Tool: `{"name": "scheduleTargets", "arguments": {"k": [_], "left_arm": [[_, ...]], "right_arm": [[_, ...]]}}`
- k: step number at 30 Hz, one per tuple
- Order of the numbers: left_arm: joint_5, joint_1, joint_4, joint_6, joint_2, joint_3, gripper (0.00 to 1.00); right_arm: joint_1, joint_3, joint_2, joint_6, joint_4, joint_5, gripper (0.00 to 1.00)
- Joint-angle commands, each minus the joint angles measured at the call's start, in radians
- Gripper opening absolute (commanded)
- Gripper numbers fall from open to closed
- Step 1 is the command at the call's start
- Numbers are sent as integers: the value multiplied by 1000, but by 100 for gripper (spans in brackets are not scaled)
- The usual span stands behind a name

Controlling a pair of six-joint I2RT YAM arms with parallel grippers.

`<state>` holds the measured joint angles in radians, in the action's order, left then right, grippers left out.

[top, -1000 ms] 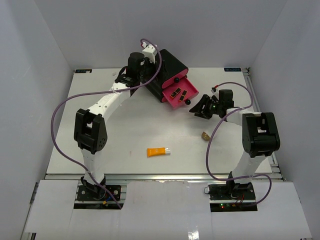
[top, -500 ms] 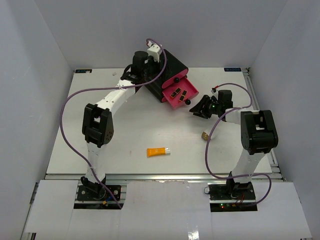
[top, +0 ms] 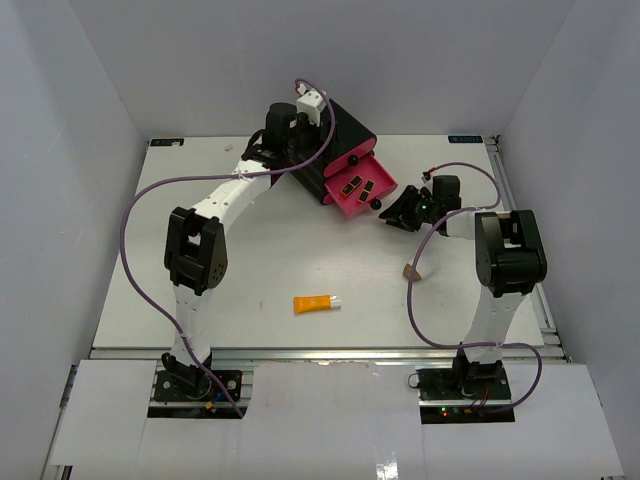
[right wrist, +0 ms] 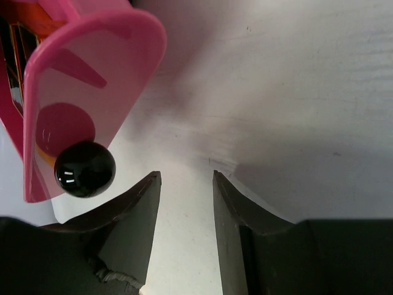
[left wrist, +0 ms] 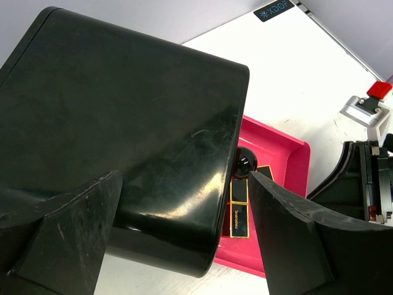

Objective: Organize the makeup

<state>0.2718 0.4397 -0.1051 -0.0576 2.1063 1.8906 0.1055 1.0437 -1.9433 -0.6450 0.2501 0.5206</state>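
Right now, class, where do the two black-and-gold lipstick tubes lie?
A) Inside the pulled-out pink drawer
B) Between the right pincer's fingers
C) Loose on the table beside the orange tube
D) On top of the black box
A: the top and left wrist views both show the lipstick tubes side by side in the open pink drawer of the black box.

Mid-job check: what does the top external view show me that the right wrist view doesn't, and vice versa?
Only top external: the orange tube and a small brown piece lying loose on the table, and the left gripper at the black box. Only right wrist: the right gripper open with nothing between its fingers, beside the black knob, not around it. Both: the open pink drawer and that knob.
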Motion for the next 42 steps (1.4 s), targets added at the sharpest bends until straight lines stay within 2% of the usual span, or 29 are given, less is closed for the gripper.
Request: {"name": "scheduleTargets", "arguments": {"k": [1,19,42], "left_arm": [[4,1,4,19,-6,-11,94],[-3,1,-56,50,71,14,94],[79,1,-64,66,125,-41,93]], "right_arm": [[-4,60,-30,-10,46,-22,45],[4,154,-114,-67,94,-42,43],[79,430,-228,-117,74,-56,40]]}}
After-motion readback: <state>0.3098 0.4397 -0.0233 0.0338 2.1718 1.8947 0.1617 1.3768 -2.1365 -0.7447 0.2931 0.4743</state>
